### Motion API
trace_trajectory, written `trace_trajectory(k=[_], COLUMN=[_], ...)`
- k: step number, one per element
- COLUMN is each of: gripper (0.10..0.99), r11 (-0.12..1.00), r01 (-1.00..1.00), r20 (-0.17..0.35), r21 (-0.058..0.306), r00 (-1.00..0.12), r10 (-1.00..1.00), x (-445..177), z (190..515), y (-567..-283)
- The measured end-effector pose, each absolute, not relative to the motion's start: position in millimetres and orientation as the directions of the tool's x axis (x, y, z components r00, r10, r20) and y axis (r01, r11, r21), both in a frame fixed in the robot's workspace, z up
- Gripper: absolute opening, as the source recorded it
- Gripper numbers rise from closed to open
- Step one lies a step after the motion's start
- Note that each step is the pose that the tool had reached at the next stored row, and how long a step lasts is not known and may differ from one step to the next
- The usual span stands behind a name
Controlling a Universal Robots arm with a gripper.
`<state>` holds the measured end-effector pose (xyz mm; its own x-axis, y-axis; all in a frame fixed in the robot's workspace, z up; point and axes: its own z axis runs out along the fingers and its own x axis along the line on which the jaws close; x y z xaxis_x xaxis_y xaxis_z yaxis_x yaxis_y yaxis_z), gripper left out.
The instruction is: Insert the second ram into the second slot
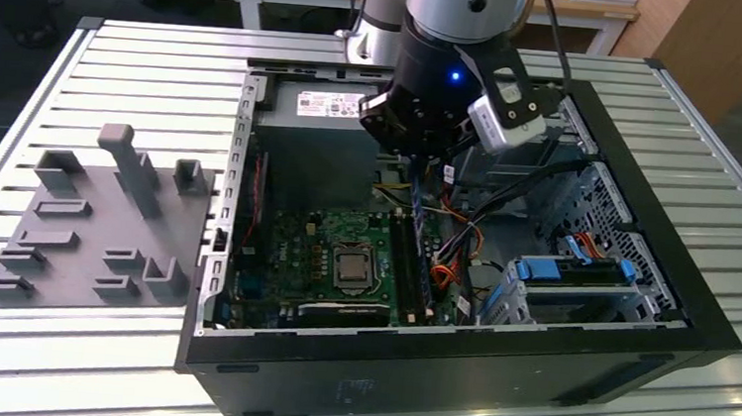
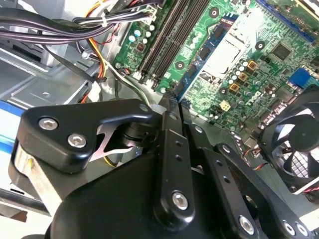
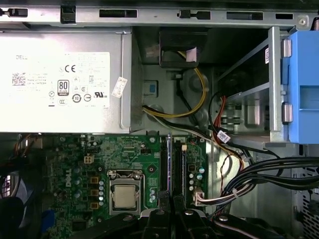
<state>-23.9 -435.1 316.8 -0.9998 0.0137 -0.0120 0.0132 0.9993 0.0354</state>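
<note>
My gripper (image 1: 418, 172) hangs over the open computer case (image 1: 682, 292), above the far end of the two long black memory slots (image 1: 416, 271) on the green motherboard (image 1: 287, 261). Its fingers (image 2: 168, 107) are pressed together on a thin dark strip seen edge-on, which I take for the second ram (image 1: 417, 207). In the first wrist view the gripper (image 3: 173, 201) lines up with the narrow gap between the two slots (image 3: 178, 164). The second wrist view shows the gripper (image 2: 174, 102) clear above the board, with the slots (image 2: 169, 40) beyond it. I cannot tell which slot is the second.
The silver power supply (image 3: 65, 82) fills the far left corner of the case. Loose black, yellow and red cables (image 1: 462, 235) run close beside the slots. Light-blue drive brackets (image 1: 579, 269) stand toward the exterior view's right. A grey parts fixture (image 1: 91, 226) lies on the slatted table.
</note>
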Motion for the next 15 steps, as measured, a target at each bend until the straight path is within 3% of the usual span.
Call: trace_trajectory(k=[15], gripper=[0.137], r11=[0.999], r01=[0.013], r20=[-0.012], r21=[0.035], r00=[-1.0], r10=[0.014], x=[-23], z=[305], y=[-435])
